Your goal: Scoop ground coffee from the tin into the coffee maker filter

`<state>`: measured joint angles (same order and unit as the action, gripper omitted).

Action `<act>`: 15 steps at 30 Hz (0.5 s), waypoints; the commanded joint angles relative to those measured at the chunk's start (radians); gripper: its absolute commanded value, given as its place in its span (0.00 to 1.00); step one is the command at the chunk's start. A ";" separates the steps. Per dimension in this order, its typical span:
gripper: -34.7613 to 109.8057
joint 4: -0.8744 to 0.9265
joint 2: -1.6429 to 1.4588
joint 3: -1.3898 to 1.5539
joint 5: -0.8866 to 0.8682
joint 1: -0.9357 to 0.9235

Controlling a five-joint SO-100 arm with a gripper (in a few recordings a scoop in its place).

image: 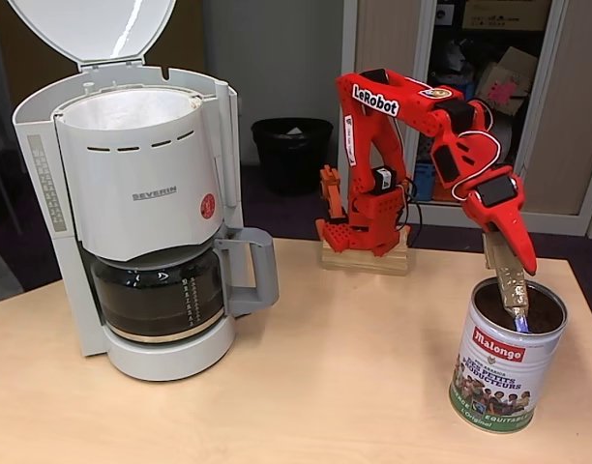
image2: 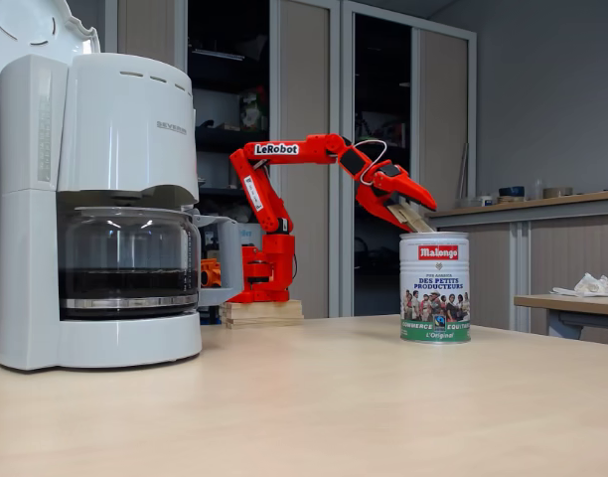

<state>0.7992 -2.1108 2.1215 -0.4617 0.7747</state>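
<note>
A pale wooden table (image: 306,387) fills the foreground of both fixed views, with grey cupboards and open shelving behind it and a black waste bin (image: 291,150) on the floor by the wall.

At the left stands the large white plastic SEVERIN coffee maker (image: 141,222), its domed lid (image: 93,29) swung up and back. The round basket at its top is lined with the thin white paper filter (image: 132,108), whose soft rim shows just inside the basket edge. Below sits the dark glass carafe (image: 161,295) with its grey handle pointing right.

Behind the middle of the table, the red arm (image: 393,145) is mounted on a small wooden block (image: 366,259) and reaches forward and to the right.

At the right, the cylindrical white Malongo tin (image: 499,372) stands upright and open near the table's edge, well apart from the machine. The dark brown ground coffee (image: 543,317) lies inside it, near the rim. The gripper (image: 509,256) points down over the tin's mouth, its fingers part open around a tan-handled scoop (image: 509,280) whose lower end dips into the tin and meets the coffee.
</note>
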 commanded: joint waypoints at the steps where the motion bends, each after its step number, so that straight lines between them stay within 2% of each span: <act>1: 0.40 0.028 -0.034 -0.041 -0.002 0.002; 15: 0.43 0.081 -0.075 -0.017 -0.011 0.012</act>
<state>0.8483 -2.1276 2.1215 -0.4602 0.7777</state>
